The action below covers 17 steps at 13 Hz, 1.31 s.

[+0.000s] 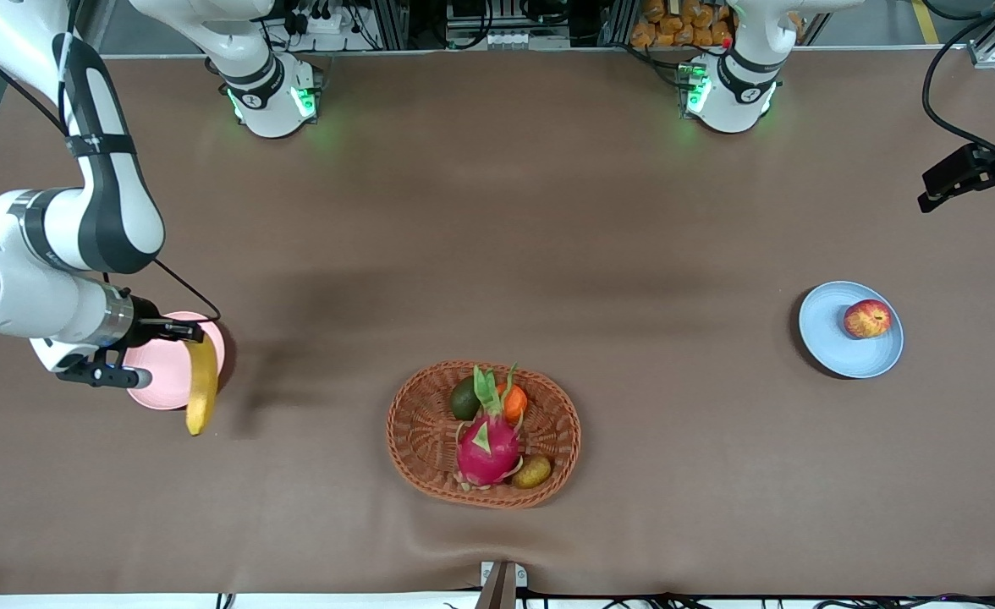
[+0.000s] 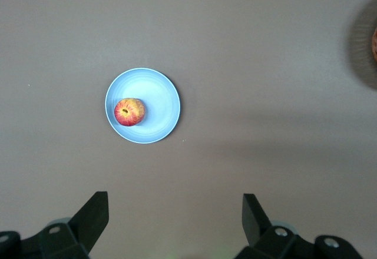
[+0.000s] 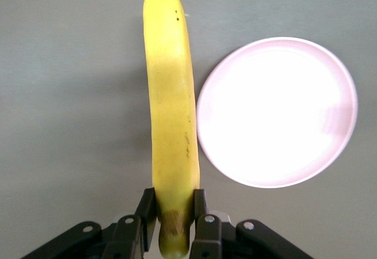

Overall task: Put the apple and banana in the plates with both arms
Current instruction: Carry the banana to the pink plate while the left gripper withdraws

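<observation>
Yellow banana (image 3: pixel 172 112) clamped at one end in the right gripper (image 3: pixel 172 209), hanging over the pink plate (image 1: pixel 159 372) edge, apple (image 2: pixel 129 112) sitting on the blue plate (image 2: pixel 159 94), left gripper (image 2: pixel 174 218) spread wide, up high above the table near that plate

No lettering, label, brand mark, number or sign can be read on anything in the front view or in either wrist view
</observation>
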{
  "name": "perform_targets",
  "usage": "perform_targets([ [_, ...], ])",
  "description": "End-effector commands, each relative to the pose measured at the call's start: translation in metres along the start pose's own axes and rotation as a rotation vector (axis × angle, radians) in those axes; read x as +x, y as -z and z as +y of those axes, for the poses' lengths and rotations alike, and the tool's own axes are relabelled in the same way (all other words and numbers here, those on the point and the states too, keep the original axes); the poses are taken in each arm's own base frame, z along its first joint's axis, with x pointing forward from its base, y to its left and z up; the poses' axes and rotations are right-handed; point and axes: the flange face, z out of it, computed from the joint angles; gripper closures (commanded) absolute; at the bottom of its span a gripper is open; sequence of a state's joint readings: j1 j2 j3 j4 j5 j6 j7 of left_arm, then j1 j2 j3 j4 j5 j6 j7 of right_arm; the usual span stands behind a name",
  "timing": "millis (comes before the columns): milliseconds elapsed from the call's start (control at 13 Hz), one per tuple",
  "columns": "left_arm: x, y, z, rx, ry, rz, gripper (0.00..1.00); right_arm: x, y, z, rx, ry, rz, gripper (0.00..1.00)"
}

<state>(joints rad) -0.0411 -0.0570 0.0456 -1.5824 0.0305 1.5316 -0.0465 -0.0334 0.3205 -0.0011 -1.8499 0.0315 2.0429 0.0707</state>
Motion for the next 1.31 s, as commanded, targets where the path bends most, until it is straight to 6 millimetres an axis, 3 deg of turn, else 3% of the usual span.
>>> perform_targets([
  [0, -0.002, 0.006, 0.001, -0.019, 0.013, 0.014, 0.0, -0.027, -0.016, 0.013, -0.059, 0.045, 0.047, 1.0],
  [385, -0.001, 0.004, 0.0, -0.019, 0.014, 0.008, 0.0, -0.038, -0.038, 0.046, -0.114, 0.041, 0.053, 1.0],
  [462, -0.001, 0.004, -0.001, -0.019, 0.016, 0.01, 0.0, -0.039, -0.04, 0.053, -0.117, 0.033, 0.048, 0.91],
  [538, -0.001, 0.003, -0.001, -0.019, 0.017, 0.008, 0.0, -0.041, -0.042, 0.055, -0.117, 0.03, 0.042, 0.62],
  [615, -0.001, 0.003, -0.001, -0.019, 0.019, 0.008, 0.0, -0.042, -0.041, 0.056, -0.118, 0.028, 0.036, 0.2],
  [692, -0.001, 0.003, -0.001, -0.018, 0.017, 0.008, 0.0, -0.044, -0.034, 0.055, -0.119, 0.024, 0.036, 0.0],
  [923, -0.001, 0.003, -0.003, -0.018, 0.022, 0.006, 0.0, -0.052, 0.009, 0.044, -0.121, 0.027, 0.026, 0.0],
  [1231, -0.001, 0.004, 0.0, -0.017, 0.018, 0.008, 0.0, -0.074, 0.105, -0.007, -0.04, 0.06, 0.018, 0.0],
])
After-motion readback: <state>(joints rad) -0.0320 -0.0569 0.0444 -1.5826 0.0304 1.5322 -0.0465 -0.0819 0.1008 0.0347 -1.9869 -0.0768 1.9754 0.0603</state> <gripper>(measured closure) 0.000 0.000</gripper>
